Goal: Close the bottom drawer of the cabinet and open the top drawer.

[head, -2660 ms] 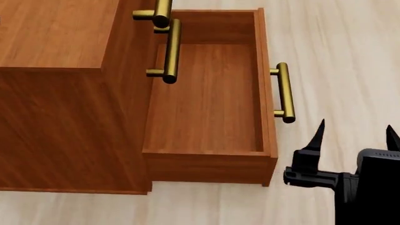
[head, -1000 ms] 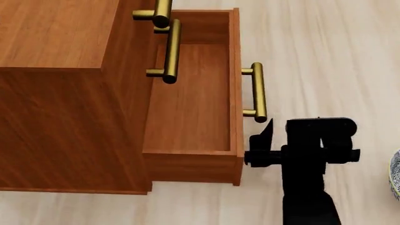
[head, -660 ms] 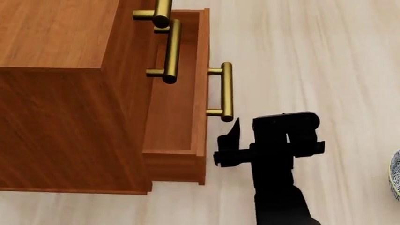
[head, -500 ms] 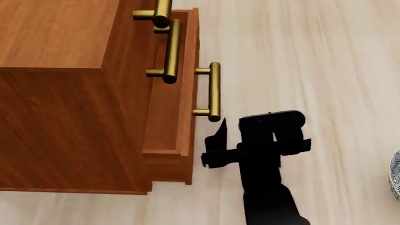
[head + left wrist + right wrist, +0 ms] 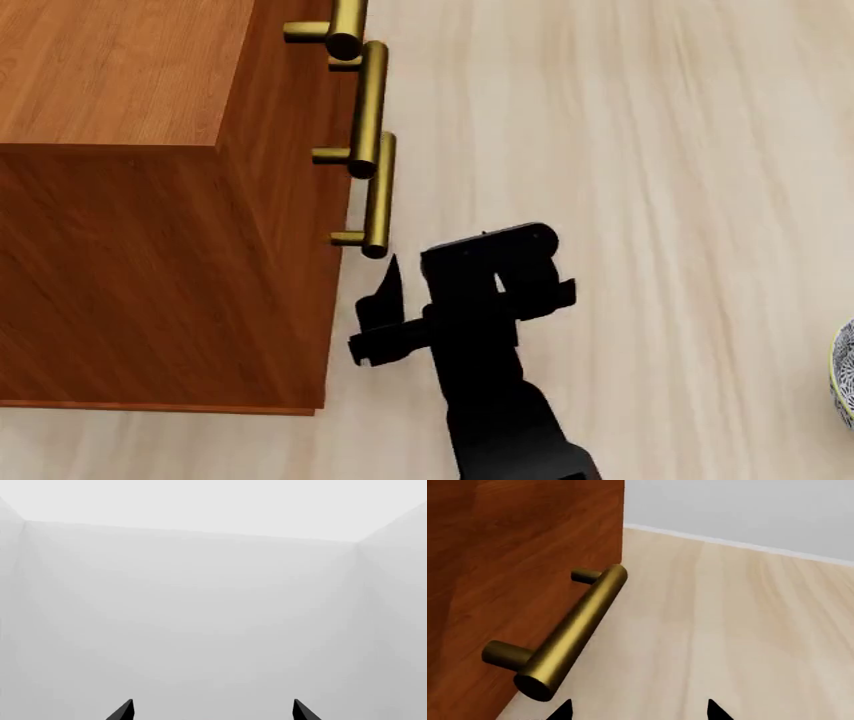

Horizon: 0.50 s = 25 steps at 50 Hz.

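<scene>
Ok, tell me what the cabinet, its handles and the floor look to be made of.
The cabinet looks like reddish-brown wood, or a wood-grain veneer: streaky grain runs across its top and side. The bottom drawer's handle looks like brass-toned metal with a dull satin sheen. The floor looks like pale wood planks with faint grain; being a render, these could be mere textures.

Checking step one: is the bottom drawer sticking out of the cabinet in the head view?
No, the bottom drawer sits flush in the cabinet.

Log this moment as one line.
bottom drawer: shut | top drawer: shut | right gripper: open, beside bottom handle | left gripper: open, idle
</scene>
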{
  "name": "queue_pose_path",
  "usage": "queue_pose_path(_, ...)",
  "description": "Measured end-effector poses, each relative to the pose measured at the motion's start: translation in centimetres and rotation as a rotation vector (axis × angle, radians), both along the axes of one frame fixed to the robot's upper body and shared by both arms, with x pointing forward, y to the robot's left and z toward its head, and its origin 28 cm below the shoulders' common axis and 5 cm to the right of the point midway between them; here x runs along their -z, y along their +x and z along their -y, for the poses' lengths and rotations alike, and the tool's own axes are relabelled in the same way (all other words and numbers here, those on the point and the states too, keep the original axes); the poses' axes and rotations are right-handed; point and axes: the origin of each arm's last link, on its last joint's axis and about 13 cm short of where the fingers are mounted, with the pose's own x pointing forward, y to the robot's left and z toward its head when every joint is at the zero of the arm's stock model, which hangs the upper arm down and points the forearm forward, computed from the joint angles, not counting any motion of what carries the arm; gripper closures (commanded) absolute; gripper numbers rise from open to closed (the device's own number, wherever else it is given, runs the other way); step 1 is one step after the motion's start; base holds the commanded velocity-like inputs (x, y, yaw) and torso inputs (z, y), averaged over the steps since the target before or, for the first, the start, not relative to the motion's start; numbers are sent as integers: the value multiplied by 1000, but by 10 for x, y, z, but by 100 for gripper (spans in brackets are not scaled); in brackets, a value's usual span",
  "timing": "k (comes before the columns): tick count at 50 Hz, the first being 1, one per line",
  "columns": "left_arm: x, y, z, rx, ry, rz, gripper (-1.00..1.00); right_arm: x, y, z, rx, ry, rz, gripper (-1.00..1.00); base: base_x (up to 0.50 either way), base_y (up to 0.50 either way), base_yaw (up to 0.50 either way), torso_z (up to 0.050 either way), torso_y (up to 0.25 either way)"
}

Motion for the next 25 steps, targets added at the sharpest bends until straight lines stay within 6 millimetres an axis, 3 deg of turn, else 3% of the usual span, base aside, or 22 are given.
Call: queue_pose_path(25, -2, -1, -2, -9, 0, 6, -100, -2, -5, -1, -4, -25, 2, -100, 2, 3, 5, 0, 0)
